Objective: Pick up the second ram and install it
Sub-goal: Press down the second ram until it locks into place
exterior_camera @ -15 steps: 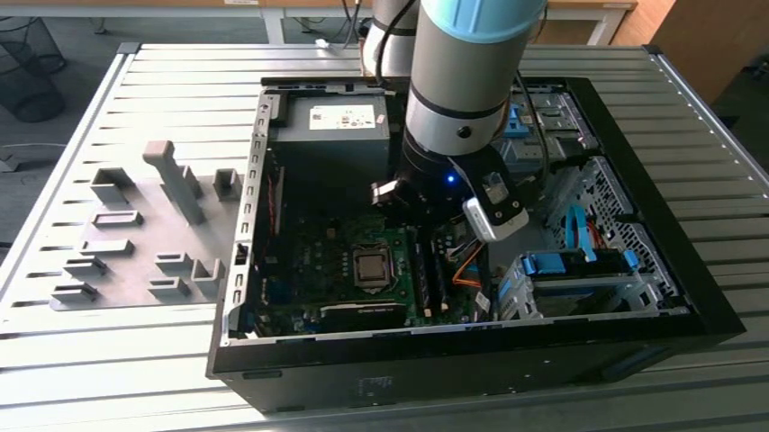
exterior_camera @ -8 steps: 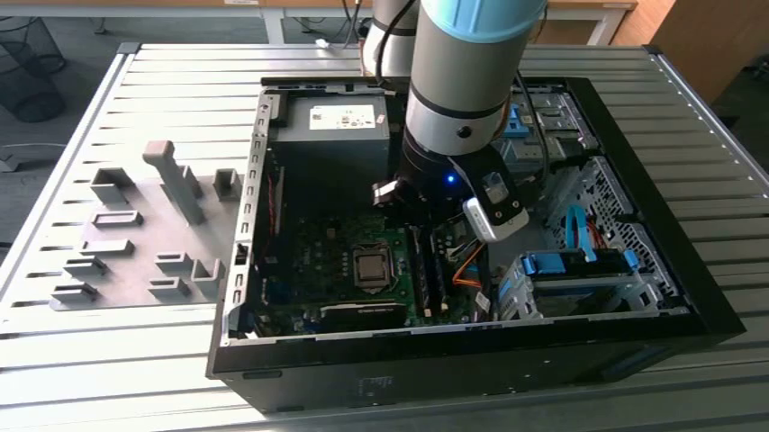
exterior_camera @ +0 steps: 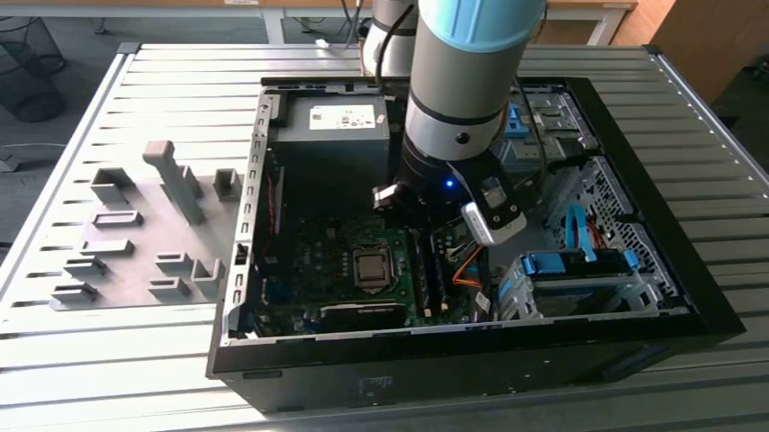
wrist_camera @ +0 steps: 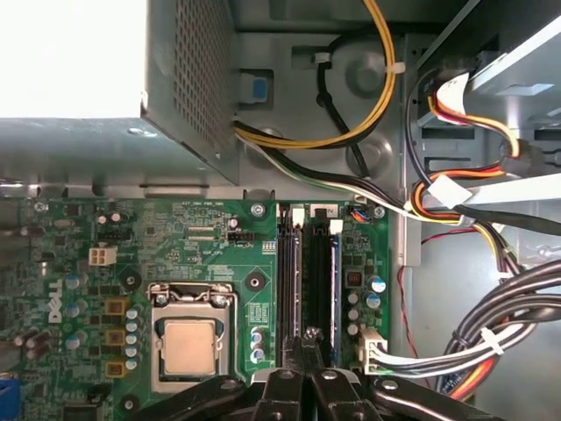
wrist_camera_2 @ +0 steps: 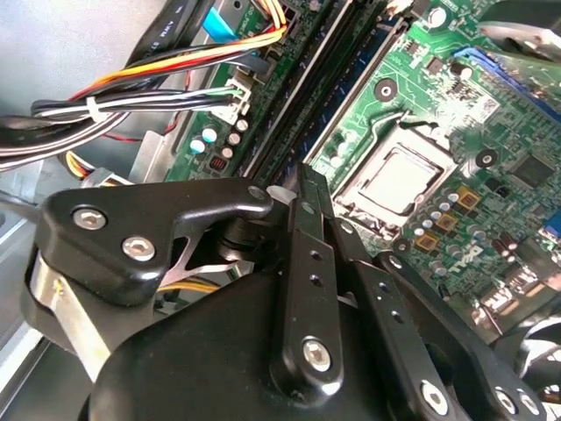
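second ram (wrist_camera: 323,281) seated edge-up, hand (wrist_camera: 311,338) above

1. In the exterior view the arm (exterior_camera: 463,99) covers the middle of the computer case (exterior_camera: 673,297), hiding the fingers and the slots under them.
2. In the first wrist view the fingers (wrist_camera: 302,373) run off the picture's edge; the blue memory stick (wrist_camera: 334,289) seated just beyond their tips is seen edge-on, its chips and label hidden.
3. In the second wrist view the gripper body (wrist_camera_2: 219,351) blocks the motherboard (wrist_camera_2: 491,175) behind the fingers.
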`<state>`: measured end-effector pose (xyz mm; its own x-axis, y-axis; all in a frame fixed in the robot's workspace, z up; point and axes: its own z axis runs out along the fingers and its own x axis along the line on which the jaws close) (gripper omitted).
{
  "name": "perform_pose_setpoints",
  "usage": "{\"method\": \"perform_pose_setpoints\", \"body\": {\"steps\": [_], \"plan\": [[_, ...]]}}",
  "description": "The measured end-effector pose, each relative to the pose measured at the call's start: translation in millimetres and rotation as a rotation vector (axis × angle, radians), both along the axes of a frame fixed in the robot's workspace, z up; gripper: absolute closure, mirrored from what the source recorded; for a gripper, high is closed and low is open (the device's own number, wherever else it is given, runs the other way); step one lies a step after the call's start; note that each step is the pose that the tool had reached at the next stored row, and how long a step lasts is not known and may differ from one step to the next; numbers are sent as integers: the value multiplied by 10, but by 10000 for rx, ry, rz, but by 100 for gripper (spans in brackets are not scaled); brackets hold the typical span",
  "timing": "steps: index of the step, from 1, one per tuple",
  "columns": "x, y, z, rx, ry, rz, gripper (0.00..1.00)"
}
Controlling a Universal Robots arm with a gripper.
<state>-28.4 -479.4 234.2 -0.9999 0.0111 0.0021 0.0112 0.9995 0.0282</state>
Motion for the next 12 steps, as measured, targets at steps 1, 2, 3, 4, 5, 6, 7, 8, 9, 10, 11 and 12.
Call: {"method": "perform_pose_setpoints", "body": {"steps": [1, 2, 3, 4, 5, 6, 7, 8, 9, 10, 11, 12], "plan": [[0, 0, -18, 1, 0, 0, 89], [0, 0, -37, 0, 0, 0, 89], [0, 0, -55, 0, 0, 0, 89], [0, 0, -73, 1, 0, 0, 89], [0, 0, -91, 0, 0, 0, 89], [0, 0, -109, 1, 0, 0, 89], [0, 0, -127, 1, 0, 0, 89], [0, -2, -142, -11, 5, 0, 89], [-1, -2, -156, -18, 10, 0, 89], [-1, -2, -174, -17, 11, 0, 89], [-1, -2, -192, -15, 16, 0, 89], [-1, -2, -203, -17, 23, 0, 89]]}}
